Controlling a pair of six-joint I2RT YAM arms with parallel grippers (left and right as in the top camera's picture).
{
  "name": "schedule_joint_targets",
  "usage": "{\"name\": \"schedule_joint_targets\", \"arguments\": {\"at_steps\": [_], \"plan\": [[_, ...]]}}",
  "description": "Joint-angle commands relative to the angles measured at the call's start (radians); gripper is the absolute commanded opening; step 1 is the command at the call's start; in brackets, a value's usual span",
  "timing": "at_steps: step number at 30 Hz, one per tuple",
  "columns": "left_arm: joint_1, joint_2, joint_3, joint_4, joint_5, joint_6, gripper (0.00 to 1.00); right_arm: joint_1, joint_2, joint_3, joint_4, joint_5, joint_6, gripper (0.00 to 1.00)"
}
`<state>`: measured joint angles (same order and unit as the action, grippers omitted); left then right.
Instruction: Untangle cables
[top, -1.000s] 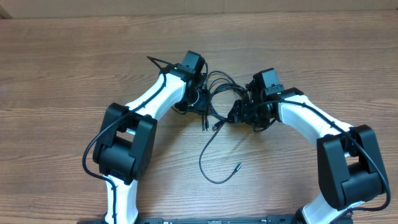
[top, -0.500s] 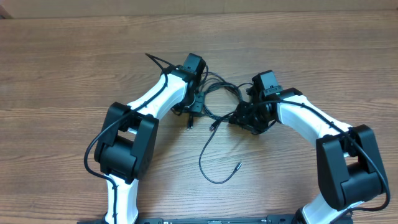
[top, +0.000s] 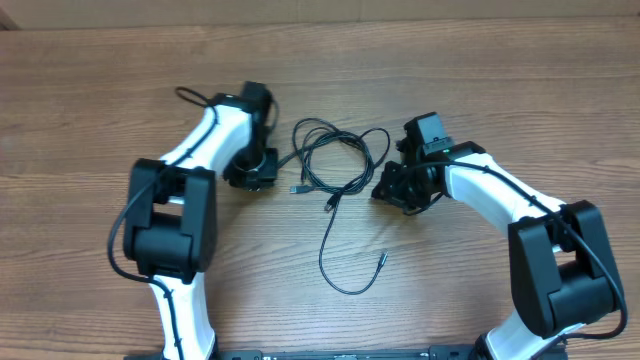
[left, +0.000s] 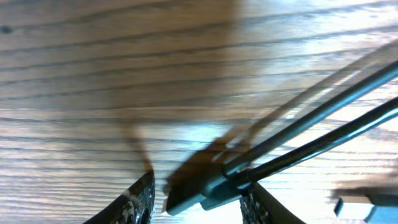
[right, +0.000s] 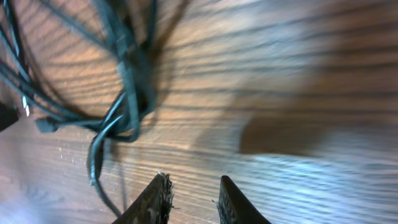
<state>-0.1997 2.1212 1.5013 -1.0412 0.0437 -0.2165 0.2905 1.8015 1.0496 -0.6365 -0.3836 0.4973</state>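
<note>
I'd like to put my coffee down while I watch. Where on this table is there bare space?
The far strip of table beyond both arms is bare, as is the wood outside the left arm. Crowded: between left arm and right arm, where the cables lie, one loop trailing toward the near edge.
</note>
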Motion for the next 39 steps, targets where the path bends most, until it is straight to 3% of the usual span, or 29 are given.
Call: {"name": "schedule_joint_targets", "arguments": {"at_steps": [1, 6, 10, 15, 31, 39], "plan": [[0.036, 0.006, 0.020, -0.006, 0.175, 0.093, 0.45, -0.045, -0.023, -0.002, 0.002, 0.023, 0.000, 0.24], [0.028, -0.067, 0.066, -0.005, 0.216, 0.098, 0.45, -0.101, -0.023, -0.002, 0.007, 0.023, 0.000, 0.25], [0.003, -0.118, 0.093, 0.038, 0.192, 0.087, 0.39, -0.123, -0.023, -0.002, -0.002, 0.023, 0.000, 0.26], [-0.024, -0.117, 0.086, 0.053, 0.166, 0.059, 0.45, -0.121, -0.023, -0.002, -0.020, 0.017, 0.000, 0.27], [-0.122, 0.003, 0.058, 0.080, 0.132, 0.080, 0.51, -0.106, -0.023, -0.002, -0.031, -0.022, 0.000, 0.27], [-0.128, 0.076, 0.056, 0.073, -0.068, 0.069, 0.51, -0.087, -0.023, -0.002, -0.016, -0.022, 0.000, 0.27]]}}
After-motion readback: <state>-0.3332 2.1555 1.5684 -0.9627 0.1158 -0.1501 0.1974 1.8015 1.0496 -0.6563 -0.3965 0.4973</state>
